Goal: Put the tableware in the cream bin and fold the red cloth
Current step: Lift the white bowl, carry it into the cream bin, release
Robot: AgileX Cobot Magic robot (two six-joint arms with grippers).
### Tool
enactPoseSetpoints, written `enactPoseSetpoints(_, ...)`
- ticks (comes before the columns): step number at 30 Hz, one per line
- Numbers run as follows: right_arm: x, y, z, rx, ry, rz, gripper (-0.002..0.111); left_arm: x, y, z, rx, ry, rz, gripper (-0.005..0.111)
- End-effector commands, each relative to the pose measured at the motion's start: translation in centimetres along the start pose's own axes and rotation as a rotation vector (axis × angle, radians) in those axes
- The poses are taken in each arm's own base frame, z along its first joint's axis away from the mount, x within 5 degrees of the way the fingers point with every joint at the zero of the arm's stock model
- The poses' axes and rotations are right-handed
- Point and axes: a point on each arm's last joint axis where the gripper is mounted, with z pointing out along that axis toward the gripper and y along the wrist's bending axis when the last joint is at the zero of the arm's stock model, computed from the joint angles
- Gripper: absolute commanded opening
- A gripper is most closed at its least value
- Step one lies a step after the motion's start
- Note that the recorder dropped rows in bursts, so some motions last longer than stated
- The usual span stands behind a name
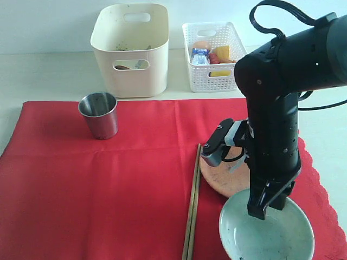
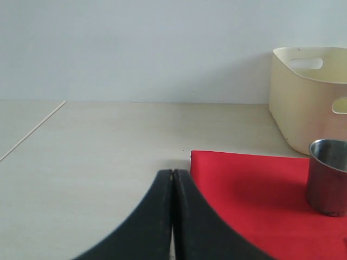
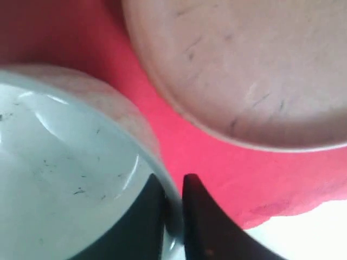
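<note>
The red cloth lies flat over the table. On it stand a steel cup, a pair of wooden chopsticks, a round brown plate and a pale green bowl. My right gripper is shut on the bowl's rim, one finger inside and one outside. My left gripper is shut and empty, hovering over bare table by the cloth's corner. The cream bin stands behind the cloth.
A white lattice basket with food items stands to the right of the cream bin. Some dark and shiny items show through the bin's handle cut-out. The right arm hides part of the brown plate.
</note>
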Motion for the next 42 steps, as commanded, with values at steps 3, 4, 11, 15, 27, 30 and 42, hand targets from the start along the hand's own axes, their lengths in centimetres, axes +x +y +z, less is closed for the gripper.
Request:
enactPoseSetpoints(3, 1.3, 0.0, -2.6, 0.029, -0.031, -0.027, 0.000, -0.1, 0.0, 0.0, 0.000, -0.009, -0.008, 0.000)
enactPoseSetpoints(4, 1.2, 0.0, -3.2, 0.032, -0.055, -0.028, 0.000, -0.1, 0.0, 0.0, 0.000, -0.009, -0.008, 0.000)
enactPoseSetpoints(11, 1.3, 0.1, -9.2, 0.078, -0.284, -0.028, 0.000, -0.1, 0.0, 0.0, 0.000, -0.009, -0.008, 0.000)
enactPoseSetpoints(15, 1.4, -0.1, -12.4, 0.125, -0.394, -0.034, 0.000, -0.1, 0.0, 0.0, 0.000, -0.009, -0.008, 0.000)
enactPoseSetpoints(27, -5.0, -2.8, -17.1, 0.378, -1.133, 0.047, 0.000, -0.1, 0.0, 0.0, 0.000, -0.009, -0.008, 0.000)
enactPoseSetpoints(30, -6.5, -4.0, -17.2, 0.373, -1.285, 0.143, 0.000, -0.1, 0.0, 0.0, 0.000, -0.009, -0.008, 0.000)
enactPoseSetpoints(42, -9.0, -9.1, -15.7, 0.234, -1.636, 0.511, 0.000, -0.1, 0.0, 0.0, 0.000, -0.009, -0.008, 0.000)
